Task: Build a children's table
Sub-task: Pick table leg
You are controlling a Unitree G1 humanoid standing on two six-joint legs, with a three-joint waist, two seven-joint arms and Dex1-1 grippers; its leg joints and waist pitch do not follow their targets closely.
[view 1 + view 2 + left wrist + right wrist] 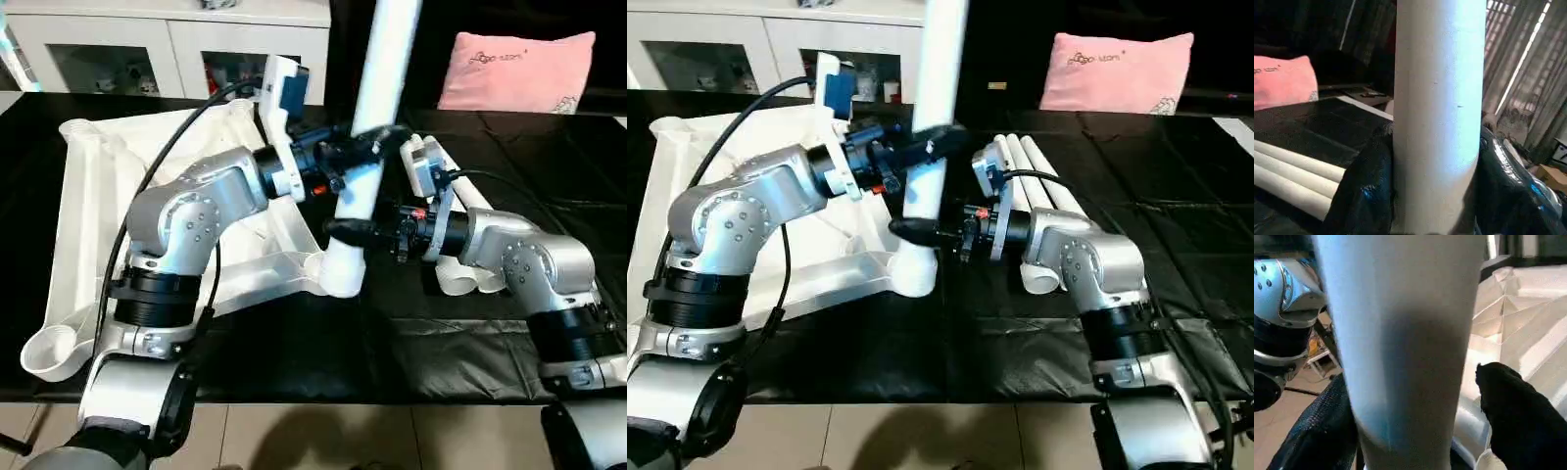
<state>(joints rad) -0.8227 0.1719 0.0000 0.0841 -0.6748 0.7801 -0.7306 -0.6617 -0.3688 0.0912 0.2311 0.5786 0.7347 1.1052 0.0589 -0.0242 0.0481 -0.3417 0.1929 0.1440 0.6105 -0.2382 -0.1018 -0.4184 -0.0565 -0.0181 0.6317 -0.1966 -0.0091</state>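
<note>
First leg [377, 117] is held upright in the air near the upturned tabletop [93, 211] on the black table [549, 166] — none in yet, by the look of it. The left gripper [364, 145] is clamped round the tube higher up; the right gripper [345, 229], lower down, shows a gap beside one finger [1513, 411] — about to close, I'd judge. Three more legs [1038, 171] lie side by side near the right arm, waiting. The near-left socket [54, 351] is empty.
</note>
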